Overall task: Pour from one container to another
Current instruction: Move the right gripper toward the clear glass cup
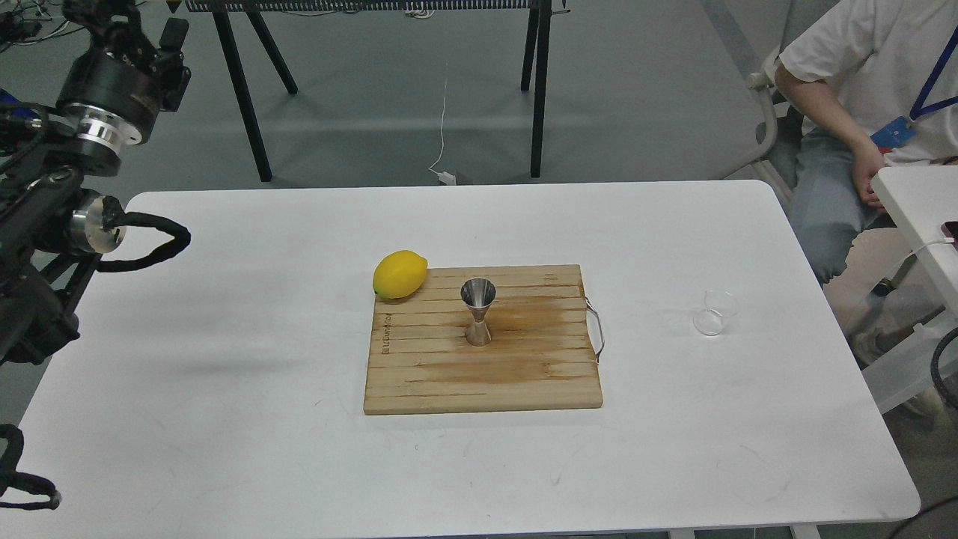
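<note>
Glass cup (715,312) stands upright on the white tabletop (224,374), well apart from the steel jigger (477,311), which stands upright on the wooden board (524,374), ready to be filled. Left claw (127,30) is raised far away; I cannot tell if it is released. Right claw is out of sight.

text: none legible | cutting board (419,374): burned-in mark on left edge, too small to read
</note>
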Tool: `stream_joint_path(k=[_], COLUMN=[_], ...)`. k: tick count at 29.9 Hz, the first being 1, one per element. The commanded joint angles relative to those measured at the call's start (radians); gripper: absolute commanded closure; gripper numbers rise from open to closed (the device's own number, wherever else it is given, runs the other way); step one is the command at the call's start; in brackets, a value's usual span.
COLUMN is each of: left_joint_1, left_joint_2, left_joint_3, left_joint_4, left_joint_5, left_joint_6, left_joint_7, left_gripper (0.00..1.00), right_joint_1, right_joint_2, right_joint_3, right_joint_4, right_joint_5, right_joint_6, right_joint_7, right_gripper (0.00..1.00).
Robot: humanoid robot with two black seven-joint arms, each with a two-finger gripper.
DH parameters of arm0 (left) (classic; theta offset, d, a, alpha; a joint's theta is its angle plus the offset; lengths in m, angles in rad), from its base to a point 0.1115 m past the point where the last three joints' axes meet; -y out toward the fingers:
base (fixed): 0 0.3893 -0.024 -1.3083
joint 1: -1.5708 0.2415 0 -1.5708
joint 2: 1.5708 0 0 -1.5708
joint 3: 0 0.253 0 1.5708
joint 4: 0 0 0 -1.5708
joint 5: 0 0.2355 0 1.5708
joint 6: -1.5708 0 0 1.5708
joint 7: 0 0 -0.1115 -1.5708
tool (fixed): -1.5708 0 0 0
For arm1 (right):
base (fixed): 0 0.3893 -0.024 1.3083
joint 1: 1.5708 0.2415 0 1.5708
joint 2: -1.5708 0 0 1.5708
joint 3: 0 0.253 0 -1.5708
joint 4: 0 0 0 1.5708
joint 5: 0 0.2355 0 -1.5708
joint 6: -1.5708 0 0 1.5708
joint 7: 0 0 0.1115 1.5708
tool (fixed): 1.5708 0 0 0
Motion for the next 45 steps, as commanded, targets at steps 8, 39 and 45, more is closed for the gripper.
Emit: stream_joint_path(k=[8,39,45], left_joint_1=[-0.004,0.007,0.007], left_joint_2=[-0.088,-0.131,-0.130], left_joint_3=[-0.011,0.003,0.002], left_joint_4=[0.217,0.244,0.244], left_joint_5=[-0.405,-0.421,-0.421], left_joint_6=[-0.282,-0.287,-0.289], left_joint_7=[0.096,0.084,0.084], left_gripper=[0.00,0.00,0.00], right_joint_1=[-0.325,-0.597,-0.556], right_joint_2=[0.016,0.363,0.374], right_joint_3=[0.011,-0.002,0.000], right_joint_4=[0.473,0.658,0.656], right_joint_5=[0.242,0.282,0.280], right_joint_6=[0.000,0.000,-0.010], right_joint_7=[-0.075,-0.083,-0.083], right_gripper=[0.00,0.01,0.01])
